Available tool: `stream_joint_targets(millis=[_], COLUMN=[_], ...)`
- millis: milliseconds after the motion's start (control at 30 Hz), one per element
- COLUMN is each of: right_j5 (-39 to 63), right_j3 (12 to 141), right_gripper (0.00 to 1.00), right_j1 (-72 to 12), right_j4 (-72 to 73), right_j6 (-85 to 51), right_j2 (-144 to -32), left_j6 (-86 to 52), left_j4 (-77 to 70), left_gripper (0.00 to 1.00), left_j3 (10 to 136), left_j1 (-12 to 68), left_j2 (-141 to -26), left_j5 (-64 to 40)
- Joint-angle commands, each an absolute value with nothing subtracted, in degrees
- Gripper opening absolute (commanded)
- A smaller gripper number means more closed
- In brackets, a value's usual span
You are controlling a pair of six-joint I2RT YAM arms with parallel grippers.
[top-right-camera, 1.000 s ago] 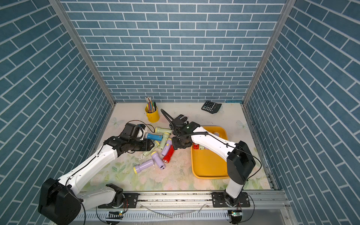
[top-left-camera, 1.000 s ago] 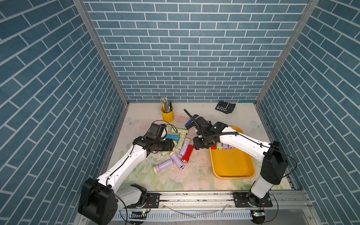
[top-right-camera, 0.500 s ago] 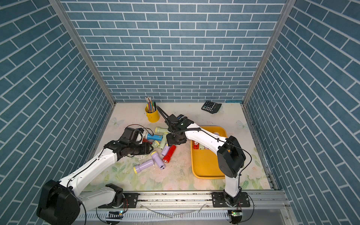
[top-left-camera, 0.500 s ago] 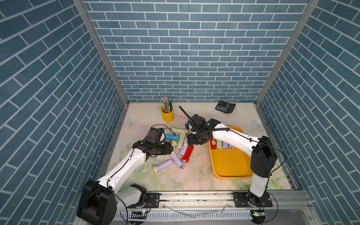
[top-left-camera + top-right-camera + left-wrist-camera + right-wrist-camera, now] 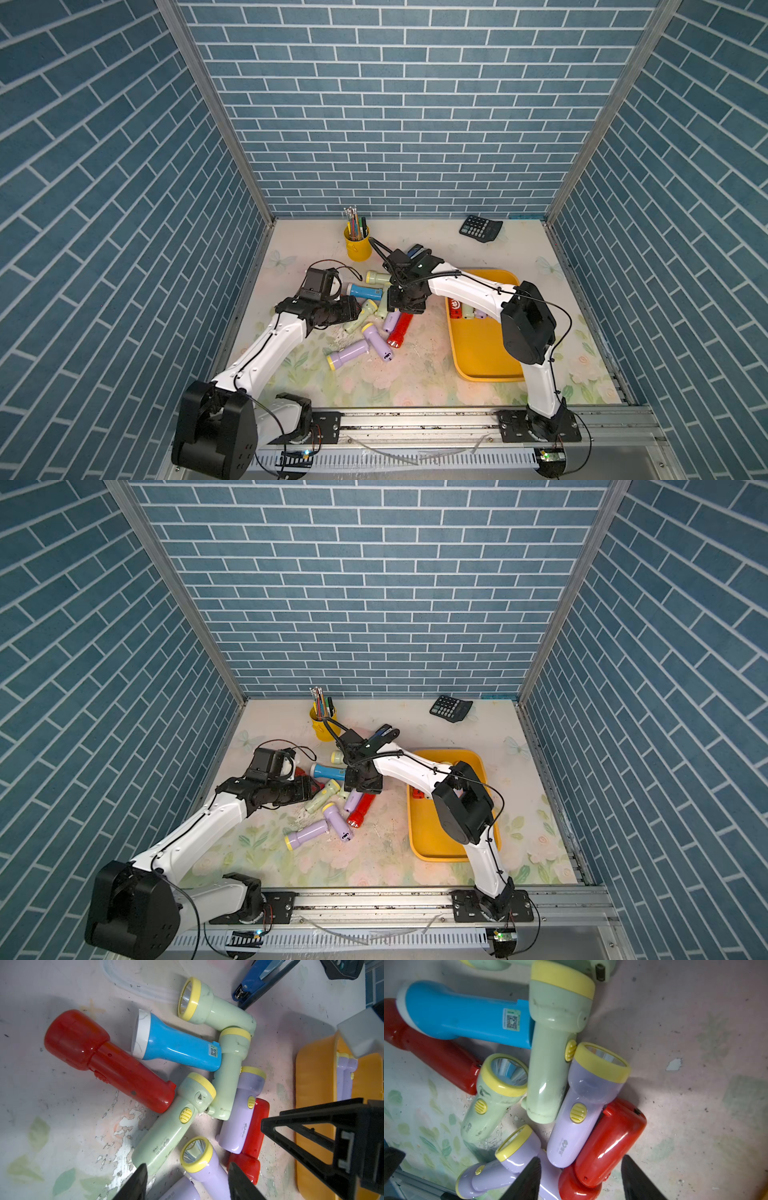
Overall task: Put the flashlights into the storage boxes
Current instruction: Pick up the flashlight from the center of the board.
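Note:
Several flashlights lie heaped mid-table in both top views: a blue one (image 5: 365, 291), a red one (image 5: 400, 330), lilac ones (image 5: 347, 355) and pale green ones (image 5: 376, 276). The yellow storage box (image 5: 482, 353) lies to their right, with a red flashlight (image 5: 456, 308) and a few more at its far end. My left gripper (image 5: 187, 1182) hangs open over a lilac flashlight (image 5: 199, 1159), holding nothing. My right gripper (image 5: 581, 1180) is open too, above a red flashlight (image 5: 608, 1142) and a lilac flashlight (image 5: 577, 1113).
A yellow pen cup (image 5: 357, 245) stands behind the heap. A blue-and-black stapler (image 5: 259, 980) lies near it, and a black calculator (image 5: 480, 227) rests at the back right. Blue brick walls enclose the table on three sides.
My right gripper has swung left from the storage box's edge to above the heap. The left arm has barely shifted. Both stay open.

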State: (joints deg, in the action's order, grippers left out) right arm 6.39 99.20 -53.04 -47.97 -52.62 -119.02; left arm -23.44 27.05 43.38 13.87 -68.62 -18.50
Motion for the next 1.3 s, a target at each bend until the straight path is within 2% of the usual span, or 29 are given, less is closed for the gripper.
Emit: stream_joint_targets(millis=[0, 733, 900, 1200, 1267], right_j5=[7.7, 8.6, 7.0, 5.4, 3.9], right_j3=[102.8, 107.5, 107.5, 106.6, 106.4], right_gripper=[0.62, 0.57, 0.52, 0.5, 0.46], right_j1=[-53.1, -53.3, -53.4, -53.4, -53.3], right_j4=[-50.1, -52.6, -53.8, -55.3, -55.6], right_j6=[-58.4, -59.3, -58.6, -58.1, -57.7], right_j2=[-121.3, -130.2, -131.1, -129.7, -130.1], left_j6=[-21.2, -19.5, -19.6, -19.6, -19.7], left_j4=[26.7, 25.3, 25.2, 25.1, 25.0], left_gripper=[0.63, 0.63, 0.63, 0.62, 0.62], left_j3=[44.6, 44.9, 44.8, 45.3, 45.4], left_j1=[12.4, 10.3, 10.3, 10.3, 10.3], left_j2=[-70.6, -73.2, -73.4, -73.7, -73.7], left_j5=[-20.4, -23.9, -24.2, -24.6, -24.8])
